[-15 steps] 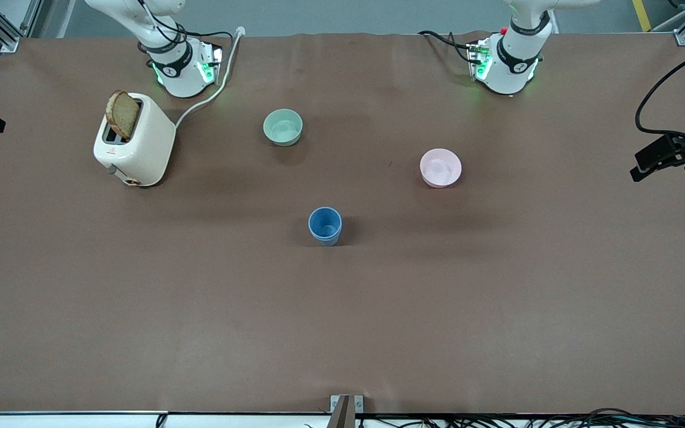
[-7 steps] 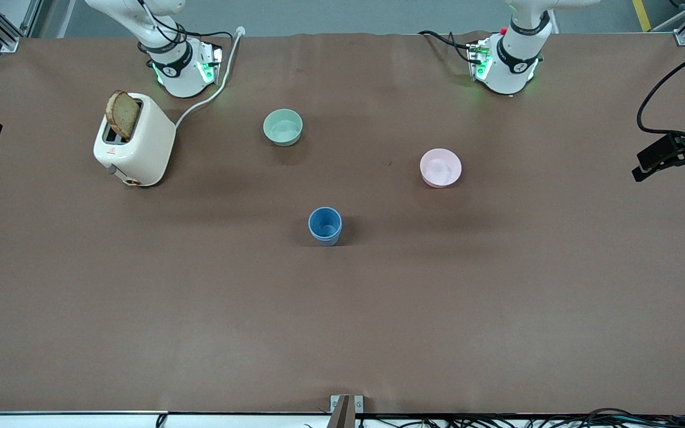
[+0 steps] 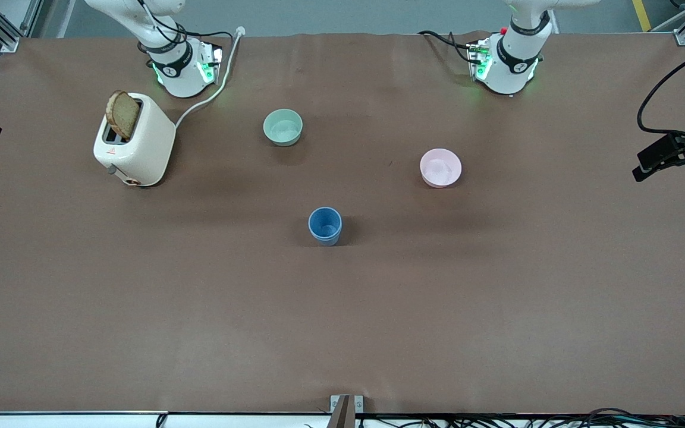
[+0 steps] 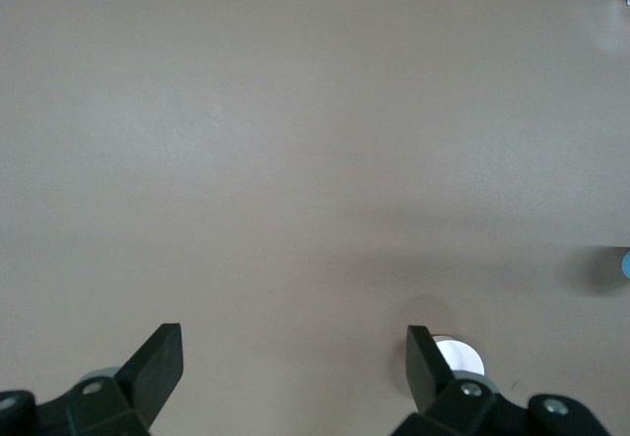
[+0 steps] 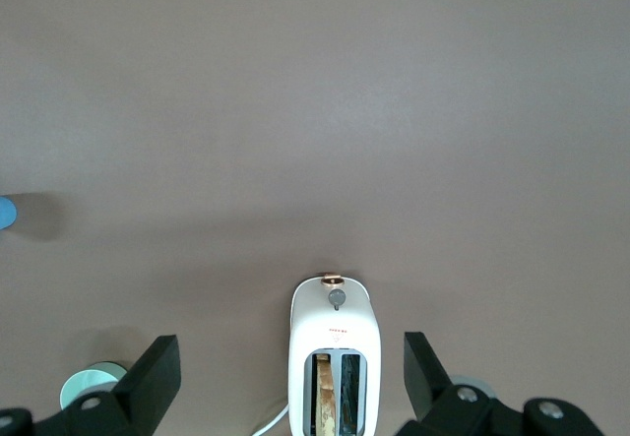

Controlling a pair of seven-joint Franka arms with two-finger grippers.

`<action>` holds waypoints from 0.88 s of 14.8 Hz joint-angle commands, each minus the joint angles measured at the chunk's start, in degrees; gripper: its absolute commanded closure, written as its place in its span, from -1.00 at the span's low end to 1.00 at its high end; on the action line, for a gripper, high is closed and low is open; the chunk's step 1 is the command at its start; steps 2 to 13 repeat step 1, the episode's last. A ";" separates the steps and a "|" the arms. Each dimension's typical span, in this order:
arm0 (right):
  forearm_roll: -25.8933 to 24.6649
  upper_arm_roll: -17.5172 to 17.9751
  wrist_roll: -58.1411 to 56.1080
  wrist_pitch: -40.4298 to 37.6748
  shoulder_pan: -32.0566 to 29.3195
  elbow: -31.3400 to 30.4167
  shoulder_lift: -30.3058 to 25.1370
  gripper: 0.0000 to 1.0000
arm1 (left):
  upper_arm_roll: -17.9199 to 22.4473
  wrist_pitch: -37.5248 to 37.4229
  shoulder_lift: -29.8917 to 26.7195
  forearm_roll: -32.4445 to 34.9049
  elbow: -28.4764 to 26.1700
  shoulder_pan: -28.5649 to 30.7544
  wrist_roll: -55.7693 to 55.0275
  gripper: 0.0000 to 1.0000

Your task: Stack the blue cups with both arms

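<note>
The blue cups stand upright near the middle of the brown table, one nested in the other, with two rims showing. A blue sliver of them shows at the edge of the left wrist view and of the right wrist view. My left gripper is open and empty, high over bare table beside the pink bowl. My right gripper is open and empty, high over the toaster. Both are well apart from the cups.
A pink bowl sits toward the left arm's end, also in the left wrist view. A mint-green bowl sits near the right arm's base. A white toaster holds a bread slice, its cord running to the table's edge.
The dark hand part at the left edge of the front view has drifted slightly. The cups, bowls and toaster have not moved.
</note>
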 commanded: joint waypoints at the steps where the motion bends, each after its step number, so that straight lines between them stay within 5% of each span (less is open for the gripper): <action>1: -0.49 -0.01 0.83 0.27 0.39 0.13 0.02 -1.00 | -0.27 -1.14 -0.59 -0.19 0.61 0.04 -0.20 -1.00; 13: -0.49 -0.01 0.83 0.27 0.39 0.13 0.02 -1.00 | -0.27 -1.14 -0.59 -0.19 0.61 0.04 -0.20 -1.00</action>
